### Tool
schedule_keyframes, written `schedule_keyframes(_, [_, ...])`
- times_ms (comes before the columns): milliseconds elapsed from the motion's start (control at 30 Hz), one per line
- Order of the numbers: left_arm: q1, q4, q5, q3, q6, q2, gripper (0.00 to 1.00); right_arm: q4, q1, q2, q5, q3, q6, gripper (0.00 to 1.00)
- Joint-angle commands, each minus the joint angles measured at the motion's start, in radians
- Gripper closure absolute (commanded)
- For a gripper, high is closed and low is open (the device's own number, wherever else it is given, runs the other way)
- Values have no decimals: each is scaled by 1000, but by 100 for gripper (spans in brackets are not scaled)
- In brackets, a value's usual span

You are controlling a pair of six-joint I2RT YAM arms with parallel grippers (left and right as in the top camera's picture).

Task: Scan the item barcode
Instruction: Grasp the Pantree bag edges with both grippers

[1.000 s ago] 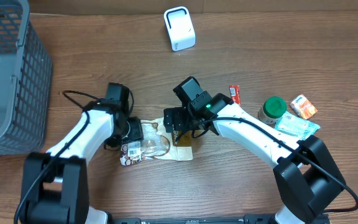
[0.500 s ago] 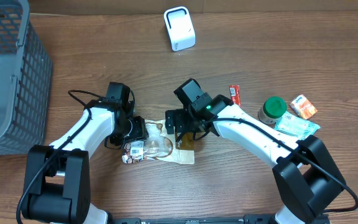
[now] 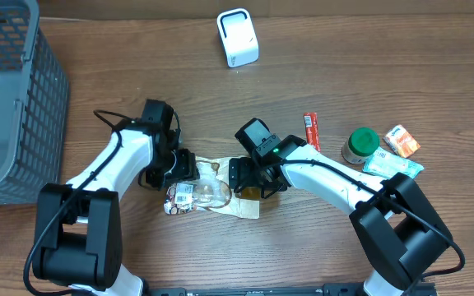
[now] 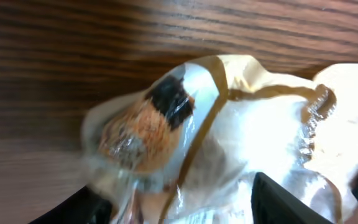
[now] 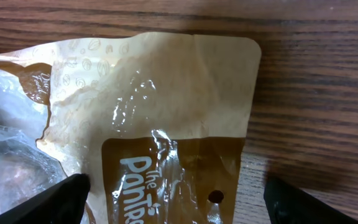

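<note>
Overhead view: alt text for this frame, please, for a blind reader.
Two robot arms meet at a central clear-and-tan bakery bag, the left hand at its left end, the right hand at its right. A white scanner stands at the far side, a grey basket on the left, a green-lidded jar and small packets on the right.

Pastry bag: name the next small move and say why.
Probably close the right gripper on the pastry bag. Its fingers stand open on either side of the bag's end, with bare wood showing beside one, and the bag lies flat on the table, far from the white scanner.
</note>
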Motion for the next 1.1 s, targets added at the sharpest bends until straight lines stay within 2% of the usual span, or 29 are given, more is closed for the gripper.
schedule_keyframes(0, [-6,-41,-66,69,24,3,40,3,5,3,-20,-1,16,9])
schedule_keyframes(233, [-6,-86,-74,92,66,3,38,-1,5,3,-68,10,67,12])
schedule_keyframes(333, [-6,-86,-120,77,56,4,38,0,5,3,-68,10,71,12])
schedule_keyframes(667, [-11,8,-110,-44,42,5,49,0,21,11,-55,0,119,12])
schedule_keyframes(1067, [-51,108,-110,-149,18,5,49,27,105,49,-17,0,184,13])
